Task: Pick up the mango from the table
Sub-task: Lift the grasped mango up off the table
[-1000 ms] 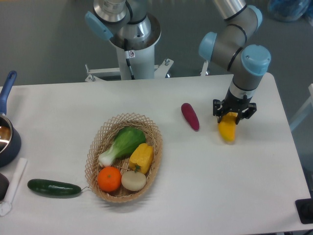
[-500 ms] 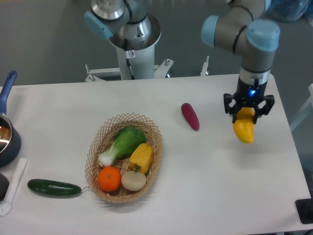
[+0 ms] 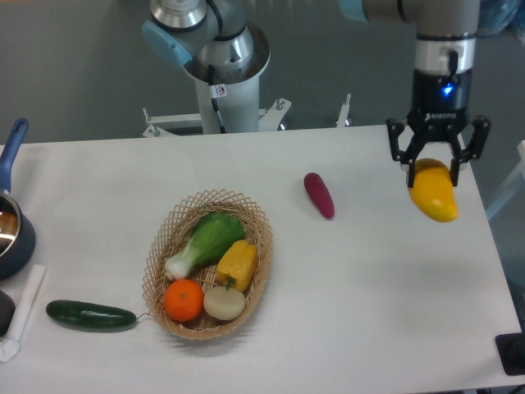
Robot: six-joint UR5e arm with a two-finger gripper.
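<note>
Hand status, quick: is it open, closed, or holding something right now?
Hand: closed on the mango, which hangs below the fingers, lifted clear of the table.

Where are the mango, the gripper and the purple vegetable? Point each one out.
mango (image 3: 435, 197): fixed camera view, middle of its yellow-orange body.
gripper (image 3: 432, 162): fixed camera view, midway between the fingertips.
purple vegetable (image 3: 319, 195): fixed camera view, middle of its length.
</note>
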